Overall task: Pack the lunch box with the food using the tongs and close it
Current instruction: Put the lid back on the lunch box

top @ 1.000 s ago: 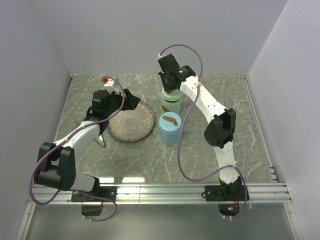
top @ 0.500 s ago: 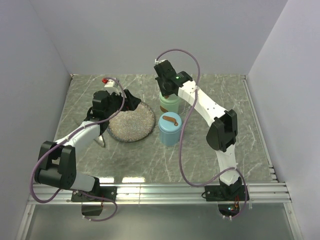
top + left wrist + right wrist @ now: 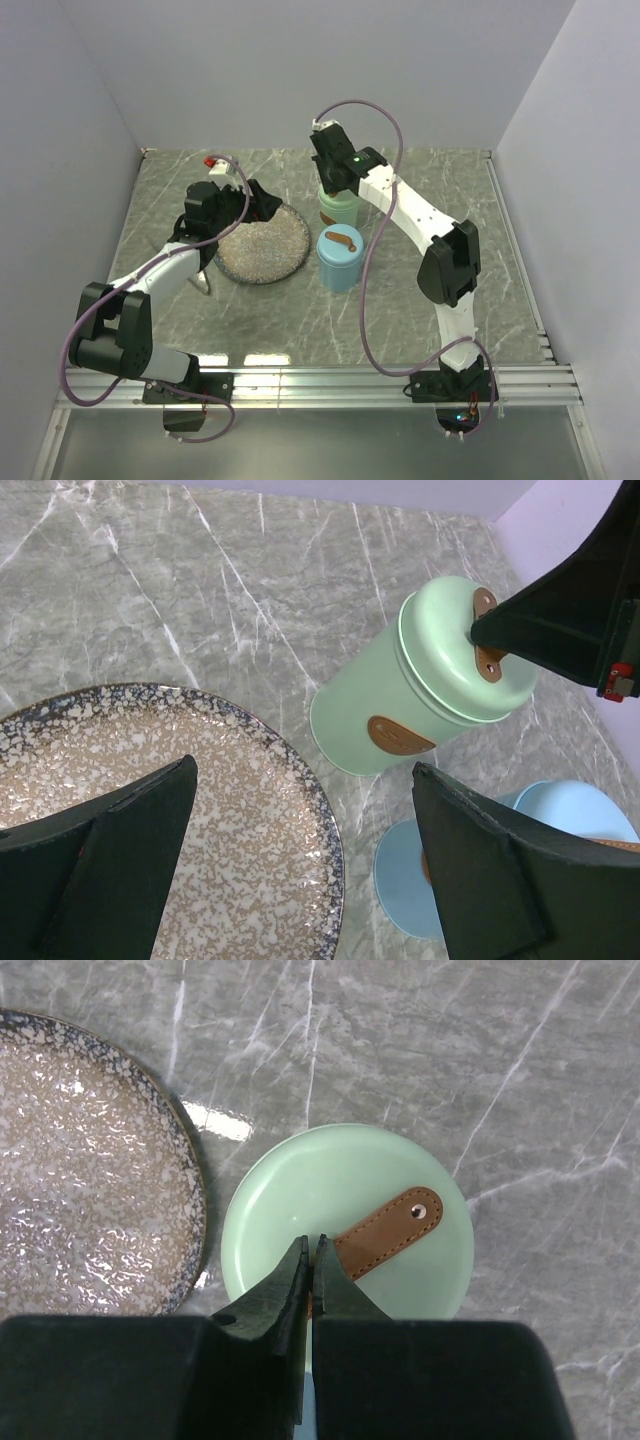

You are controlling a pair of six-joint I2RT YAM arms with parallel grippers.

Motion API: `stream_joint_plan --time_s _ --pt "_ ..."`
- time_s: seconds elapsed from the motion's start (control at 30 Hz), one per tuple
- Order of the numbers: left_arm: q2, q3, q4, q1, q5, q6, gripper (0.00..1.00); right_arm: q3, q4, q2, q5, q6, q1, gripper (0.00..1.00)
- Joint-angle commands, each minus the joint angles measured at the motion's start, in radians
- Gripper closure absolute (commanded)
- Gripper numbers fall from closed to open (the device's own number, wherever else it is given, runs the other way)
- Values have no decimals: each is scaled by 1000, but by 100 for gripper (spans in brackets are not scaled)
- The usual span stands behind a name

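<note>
Grey-green veined marble worktop [image 3: 450, 190], closed in by pale lilac walls on three sides.

Far left, under the left forearm: a slim silver metal sliver [image 3: 204, 284], probably the tongs, mostly hidden. Lay on the marble just beside the near-left rim of the plate.

Left end effector [image 3: 266, 204]: hung over the far edge of the plate, fingers spread wide apart. Gripped nothing.

Round speckled stoneware plate with a dark rim [image 3: 265, 250]: sat flat on the worktop, left of centre. Showed only its bare glazed face in all three views.

Mint-green cylindrical lunch box container [image 3: 340, 207]: stood upright just beside the plate's right rim, apart from it. Carried its round green lid [image 3: 300, 1190] on top, with a brown leather strap handle [image 3: 385, 1235] across the lid. Bore a brown oval patch on its side.

Right end effector [image 3: 311, 1243]: angled down onto the green lid, fingers clenched tight together, tips touching the near end of the brown strap. Could not tell whether the strap was pinched between them.

Pale blue cylindrical container [image 3: 340, 260]: stood upright just in front of the green one, lid on, with its own curved brown handle [image 3: 341, 242] on top.
</note>
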Motion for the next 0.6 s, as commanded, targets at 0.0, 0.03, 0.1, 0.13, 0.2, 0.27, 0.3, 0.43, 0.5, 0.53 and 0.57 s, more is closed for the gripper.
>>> stream_joint_plan --time_s 0.0,0.03,0.1,0.13,0.2,0.27,0.3,0.43,0.5,0.53,0.57 --pt "-18 -10 57 4 17 -11 5 -76 15 -44 -35 30 12 100" --pt "-20 -12 57 2 14 -11 5 -87 24 -50 -43 32 12 100" --pt "-25 -11 56 4 11 -11 5 -110 48 -67 -49 35 11 100" --pt "-26 -11 54 2 11 -11 5 -112 55 -71 -50 37 12 100" --pt "-28 -12 53 2 7 -9 5 -116 61 -80 -49 38 12 93" --pt "-31 -12 50 2 4 -9 5 -122 70 -91 -50 35 12 87" --pt "-31 -12 50 4 4 -6 5 -124 72 -93 -52 35 12 80" --pt "-28 -11 50 4 2 -6 5 -133 82 -108 -50 34 12 66" --pt "-25 -11 50 4 4 -7 5 -147 96 -120 -43 33 12 64" --pt "-23 -9 50 4 4 -6 5 -152 110 -123 -40 30 12 63" --pt "-23 -7 50 2 5 -7 5 -162 114 -136 -38 30 11 61"
